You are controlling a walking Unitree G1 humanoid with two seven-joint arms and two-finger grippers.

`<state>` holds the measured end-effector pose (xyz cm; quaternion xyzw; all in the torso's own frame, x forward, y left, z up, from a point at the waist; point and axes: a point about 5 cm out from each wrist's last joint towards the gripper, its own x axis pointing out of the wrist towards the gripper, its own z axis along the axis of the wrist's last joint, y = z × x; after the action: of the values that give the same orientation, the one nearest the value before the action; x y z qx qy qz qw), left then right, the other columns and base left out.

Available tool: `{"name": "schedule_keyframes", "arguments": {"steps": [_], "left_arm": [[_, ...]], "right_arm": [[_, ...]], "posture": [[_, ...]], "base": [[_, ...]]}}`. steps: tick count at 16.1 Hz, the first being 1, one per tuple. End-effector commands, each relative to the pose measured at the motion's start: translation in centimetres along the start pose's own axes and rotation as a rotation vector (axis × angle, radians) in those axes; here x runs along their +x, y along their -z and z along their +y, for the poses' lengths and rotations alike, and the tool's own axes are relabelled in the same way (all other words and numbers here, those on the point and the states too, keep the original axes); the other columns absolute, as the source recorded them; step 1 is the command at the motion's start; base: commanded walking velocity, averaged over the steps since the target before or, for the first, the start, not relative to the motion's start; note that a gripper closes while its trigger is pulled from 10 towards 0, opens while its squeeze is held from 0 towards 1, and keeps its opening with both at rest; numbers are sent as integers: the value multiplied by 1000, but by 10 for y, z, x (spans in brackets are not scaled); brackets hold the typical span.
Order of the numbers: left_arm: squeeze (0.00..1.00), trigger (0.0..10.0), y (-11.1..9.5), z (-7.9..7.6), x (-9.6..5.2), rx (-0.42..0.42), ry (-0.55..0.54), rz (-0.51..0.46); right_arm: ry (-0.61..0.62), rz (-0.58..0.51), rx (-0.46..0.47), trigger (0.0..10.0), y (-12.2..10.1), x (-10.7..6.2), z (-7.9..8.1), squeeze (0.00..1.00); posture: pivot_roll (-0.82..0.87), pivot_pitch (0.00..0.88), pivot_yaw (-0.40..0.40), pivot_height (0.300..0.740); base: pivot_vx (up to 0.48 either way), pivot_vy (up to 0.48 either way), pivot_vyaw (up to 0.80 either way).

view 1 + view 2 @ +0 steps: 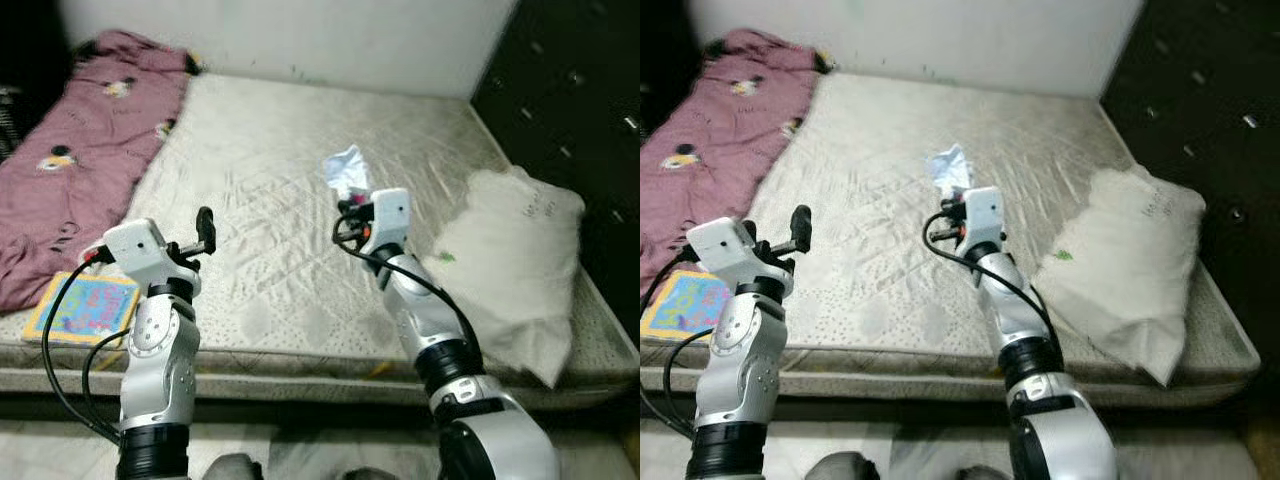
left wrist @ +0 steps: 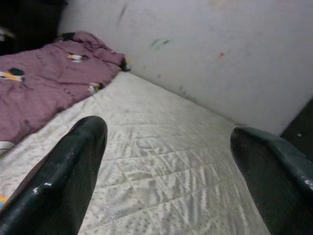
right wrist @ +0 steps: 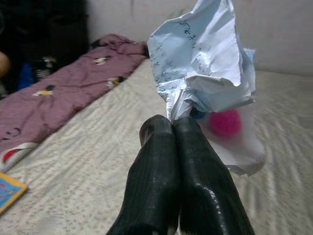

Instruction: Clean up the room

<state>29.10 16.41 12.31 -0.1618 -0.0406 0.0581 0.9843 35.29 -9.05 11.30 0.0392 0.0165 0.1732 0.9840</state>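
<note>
Lying at far left, the purple blanket [image 1: 90, 140] and picture book [image 1: 82, 307] wait on the bed [image 1: 270, 290]. Left end effector [image 1: 203, 235] hovers wide apart. At centre, the right end effector [image 3: 173, 128] pinches the crumpled paper [image 3: 200, 68], held above its fingertips over the mattress; the pillow [image 1: 515, 260] sits right.

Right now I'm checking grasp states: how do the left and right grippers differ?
The left gripper has its fingers spread apart with nothing between them; the right gripper is pinched shut on a crumpled paper. The left hovers near the mattress front edge; the right reaches further toward the middle. Both are raised above the bed.
</note>
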Motion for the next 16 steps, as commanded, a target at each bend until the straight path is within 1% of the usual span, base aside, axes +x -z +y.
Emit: {"name": "schedule_keyframes", "arguments": {"steps": [1,2,6,8,10,13,15,16], "left_arm": [[0,10000,-2,-1,0,13,9,-7],[0,10000,-2,-1,1,14,9,-7],[0,10000,-2,-1,2,15,8,-10],[0,10000,-2,-1,1,15,7,-14],[0,10000,-4,-3,1,27,16,-30],[0,10000,-4,-3,0,16,37,-34],[0,10000,-3,-1,-2,20,35,-32],[0,10000,0,3,-5,36,22,-22]], "right_arm": [[12,-4,7,10000,-2,1,-2,0],[13,-3,8,10000,-2,1,-2,0],[10,1,8,10000,-1,2,-2,0],[8,2,7,10000,-1,2,-1,0],[5,5,6,10000,0,2,-1,0],[2,11,2,10000,1,2,-1,0],[4,10,0,10000,1,1,-1,0],[4,6,-2,10000,0,1,-2,0]], "posture": [[111,0,-85,740],[111,0,-85,740],[111,0,-85,740],[110,0,-85,740],[110,0,-85,740],[109,0,-85,740],[108,0,-87,740],[106,0,-86,740]], "base": [[0,480,0],[0,480,0],[0,480,-505],[0,480,0],[0,0,0],[0,0,0],[0,0,0],[0,0,0]]}}
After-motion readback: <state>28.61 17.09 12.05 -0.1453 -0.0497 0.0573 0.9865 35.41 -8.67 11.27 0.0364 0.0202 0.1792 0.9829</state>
